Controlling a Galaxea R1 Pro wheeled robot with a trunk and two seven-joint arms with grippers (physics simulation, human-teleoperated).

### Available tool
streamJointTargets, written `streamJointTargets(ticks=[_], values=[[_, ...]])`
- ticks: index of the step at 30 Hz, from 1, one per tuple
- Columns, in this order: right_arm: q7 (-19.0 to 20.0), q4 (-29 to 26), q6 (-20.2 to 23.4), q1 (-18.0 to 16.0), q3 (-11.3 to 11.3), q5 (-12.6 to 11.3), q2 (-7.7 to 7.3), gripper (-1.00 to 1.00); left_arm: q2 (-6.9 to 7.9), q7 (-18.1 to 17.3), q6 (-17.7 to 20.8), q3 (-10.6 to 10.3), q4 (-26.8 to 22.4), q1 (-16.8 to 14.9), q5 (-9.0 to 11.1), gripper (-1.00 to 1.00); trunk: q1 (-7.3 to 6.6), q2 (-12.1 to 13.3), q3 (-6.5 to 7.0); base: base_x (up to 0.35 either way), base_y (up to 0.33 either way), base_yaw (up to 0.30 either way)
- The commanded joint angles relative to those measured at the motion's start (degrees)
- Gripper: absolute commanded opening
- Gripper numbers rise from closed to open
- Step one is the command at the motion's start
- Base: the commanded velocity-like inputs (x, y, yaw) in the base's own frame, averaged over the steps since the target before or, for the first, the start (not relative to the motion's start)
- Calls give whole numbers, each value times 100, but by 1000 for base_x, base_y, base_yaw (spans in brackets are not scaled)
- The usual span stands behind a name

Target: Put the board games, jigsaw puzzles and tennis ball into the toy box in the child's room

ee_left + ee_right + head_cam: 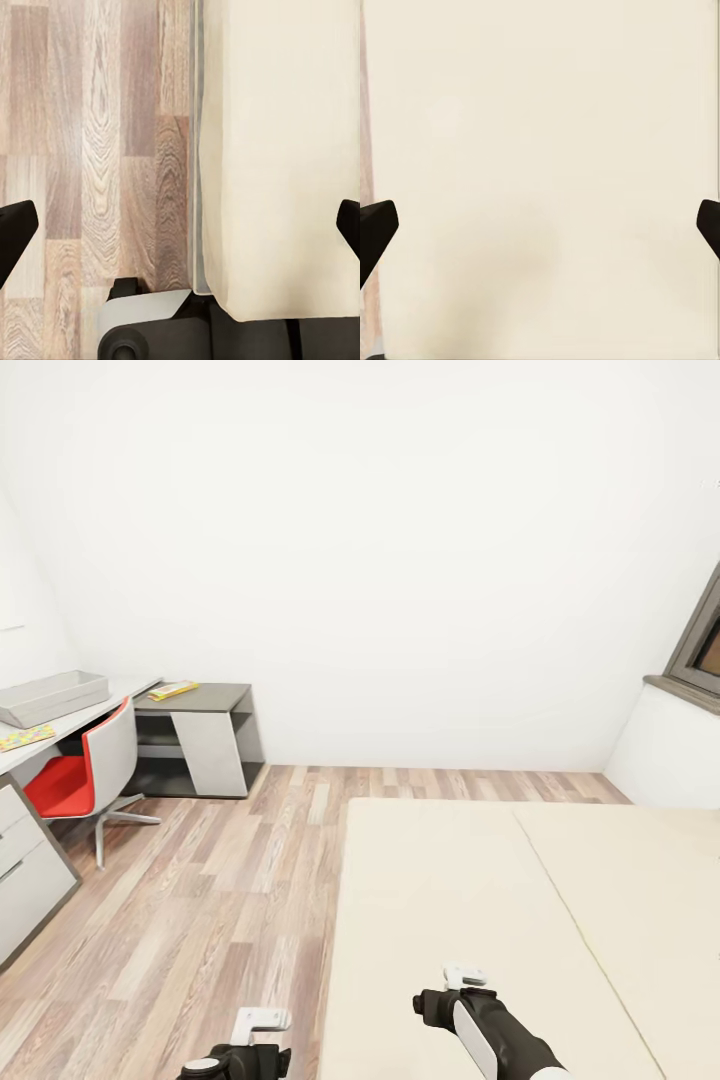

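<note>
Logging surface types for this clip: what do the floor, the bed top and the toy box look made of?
Floor: wood-look planks, matte, visible grain. Bed: cream fabric or padding, smooth, one seam. Toy box: plain grey, probably plastic, though the render leaves that open.

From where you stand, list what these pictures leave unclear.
- Toy box, head view: interior in view but small and blurry.
- Jigsaw puzzle, head view: cut off by the picture's left edge.
- Flat yellow item on the table: too small to identify.
- Bed: cut off at the right and bottom edges.
</note>
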Motion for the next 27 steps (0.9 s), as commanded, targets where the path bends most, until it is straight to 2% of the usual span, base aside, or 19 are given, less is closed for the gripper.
streamJointTargets(ticks=[1, 7, 16, 27], values=[[-52, -11, 25, -4, 44, -61, -5, 100, 0, 17, 30, -5, -8, -4, -1, 100, 4, -13, -13, 0, -35, 0], [-52, -11, 25, -4, 44, -64, -5, 100, 0, 17, 30, -5, -8, -4, -1, 100, 4, -13, -13, 0, -45, 0], [-52, -11, 25, -4, 44, -64, -5, 100, 0, 17, 30, -5, -8, -4, -1, 100, 4, -13, -13, 0, -180, 0], [-48, -11, 30, -4, 44, -64, -10, 100, 0, 17, 30, -5, -8, -4, -1, 100, 4, -13, -13, 0, -24, -39]])
